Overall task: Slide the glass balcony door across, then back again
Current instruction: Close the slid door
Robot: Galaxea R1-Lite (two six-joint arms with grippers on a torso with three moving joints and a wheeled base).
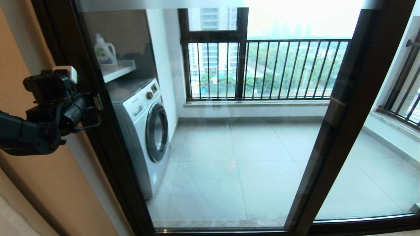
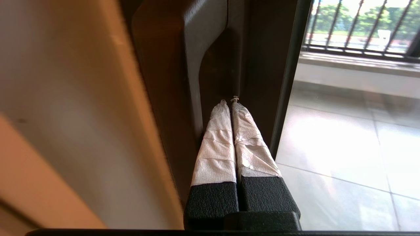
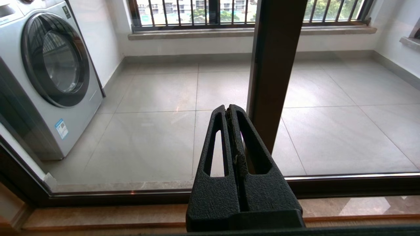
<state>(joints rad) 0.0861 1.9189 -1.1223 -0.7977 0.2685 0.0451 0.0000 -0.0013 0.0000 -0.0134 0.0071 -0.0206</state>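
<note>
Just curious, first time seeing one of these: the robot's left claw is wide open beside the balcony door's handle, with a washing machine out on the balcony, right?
Not quite. The left claw is shut, its taped fingers pressed together beside the glass balcony door's handle, as the left wrist view shows. The washing machine is indeed on the balcony.

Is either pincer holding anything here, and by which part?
Nothing is held. The left pincer, shut, only has its tips at the glass balcony door's handle; the right pincer is shut and empty.
</note>
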